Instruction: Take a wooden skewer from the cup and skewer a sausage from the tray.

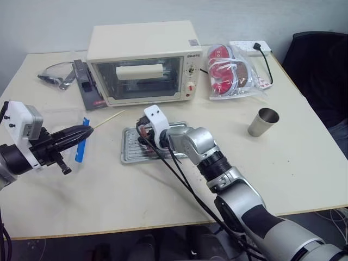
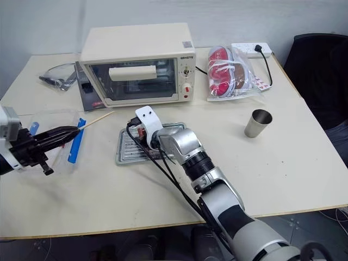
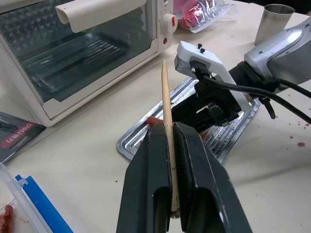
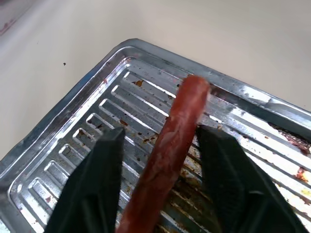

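Sausage (image 4: 167,155), reddish-brown and slim, lies lengthwise between the 2 black fingers (image 4: 92,189) of the right claw (image 4: 160,184), with a gap showing on each side, so the claw stands open around it and is not clamped. It rests on the ridged, grease-stained bottom of the silver tray (image 1: 130,147), which sits on the table (image 1: 293,163) just in front of the cream toaster oven (image 1: 144,60). Seen from the head, the right claw (image 1: 145,138) reaches down over the tray from the robot's right.

Off to the left, the left claw (image 1: 81,132) is held above the table, pointing toward the tray, and is closed on the wooden skewer (image 3: 167,121). The pale stick is pinched between its fingers (image 3: 146,189) and juts out ahead of them, its tip aimed toward the oven's lower front.

Near the left claw sits a clear plastic box with a blue strip (image 2: 75,144). The cup (image 1: 263,122) stands upright on the right side of the table, well apart from the tray. Behind it, beside the oven, lies a clear bag with red contents (image 1: 234,70), and a white power strip (image 1: 251,47) sits at the far edge.
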`<state>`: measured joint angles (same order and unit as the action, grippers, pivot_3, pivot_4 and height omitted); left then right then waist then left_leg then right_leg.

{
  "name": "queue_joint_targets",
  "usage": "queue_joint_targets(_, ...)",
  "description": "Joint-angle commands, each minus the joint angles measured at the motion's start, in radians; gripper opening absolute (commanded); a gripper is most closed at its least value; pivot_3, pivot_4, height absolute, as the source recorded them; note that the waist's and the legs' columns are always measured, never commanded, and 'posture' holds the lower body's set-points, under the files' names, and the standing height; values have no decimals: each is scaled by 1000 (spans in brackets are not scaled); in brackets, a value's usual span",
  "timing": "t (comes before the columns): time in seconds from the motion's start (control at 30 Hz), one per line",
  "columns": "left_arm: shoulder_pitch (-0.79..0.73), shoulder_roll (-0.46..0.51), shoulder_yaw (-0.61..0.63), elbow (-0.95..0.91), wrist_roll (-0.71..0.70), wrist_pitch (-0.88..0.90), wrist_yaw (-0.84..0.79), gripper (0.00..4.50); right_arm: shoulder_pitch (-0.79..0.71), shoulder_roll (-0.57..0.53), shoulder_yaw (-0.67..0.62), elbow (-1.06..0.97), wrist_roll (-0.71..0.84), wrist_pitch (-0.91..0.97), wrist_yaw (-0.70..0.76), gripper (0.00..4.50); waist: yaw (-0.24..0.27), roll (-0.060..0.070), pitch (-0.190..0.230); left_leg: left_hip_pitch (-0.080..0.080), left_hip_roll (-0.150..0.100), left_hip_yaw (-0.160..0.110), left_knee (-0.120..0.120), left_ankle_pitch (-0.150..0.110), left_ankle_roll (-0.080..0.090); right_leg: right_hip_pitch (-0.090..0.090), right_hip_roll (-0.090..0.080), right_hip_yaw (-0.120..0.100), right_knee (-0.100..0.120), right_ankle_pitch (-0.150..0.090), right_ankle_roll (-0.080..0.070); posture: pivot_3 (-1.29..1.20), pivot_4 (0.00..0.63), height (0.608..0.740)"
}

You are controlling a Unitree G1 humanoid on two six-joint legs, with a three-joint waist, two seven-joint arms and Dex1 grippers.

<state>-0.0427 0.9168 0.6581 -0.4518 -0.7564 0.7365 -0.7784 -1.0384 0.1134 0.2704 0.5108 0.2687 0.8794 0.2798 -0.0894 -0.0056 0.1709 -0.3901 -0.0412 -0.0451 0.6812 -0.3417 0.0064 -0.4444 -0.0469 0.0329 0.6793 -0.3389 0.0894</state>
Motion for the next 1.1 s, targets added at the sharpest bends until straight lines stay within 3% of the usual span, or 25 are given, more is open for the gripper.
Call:
queue_joint_targets(0.03,-20,18,8,8,5,-25,-2,0,13,31,18,-42,-22,-11,28,2385,0,0,0,0,0,0,0,0,0,0,0,0,0,0,0,0,150,740)
queue_joint_targets(0.23,-31,21,-4,18,11,-32,-7,0,34,32,29,-50,-56,-24,50,2385,-1,0,0,0,0,0,0,0,0,0,0,0,1,0,0,0,150,740)
queue_joint_targets(0.4,-36,21,-11,23,15,-37,-10,0,47,28,42,-54,-86,-46,61,1410,-1,0,0,1,0,0,0,0,0,0,0,0,1,0,0,0,150,740)
queue_joint_targets(0.9,-45,19,-28,31,23,-45,-13,0,74,25,55,-59,-146,-74,98,1410,-1,0,0,1,0,0,0,0,0,0,0,0,2,0,0,0,150,740)
queue_joint_targets(0.97,-44,19,-28,31,23,-46,-13,0,77,25,57,-63,-149,-73,99,1072,-1,0,0,1,0,0,0,0,0,0,0,0,2,0,0,0,150,740)
queue_joint_targets(1.1,-47,20,-31,34,25,-50,-12,0,79,27,56,-64,-156,-73,102,1072,-1,0,0,1,0,0,0,0,0,0,0,0,2,0,0,0,150,740)
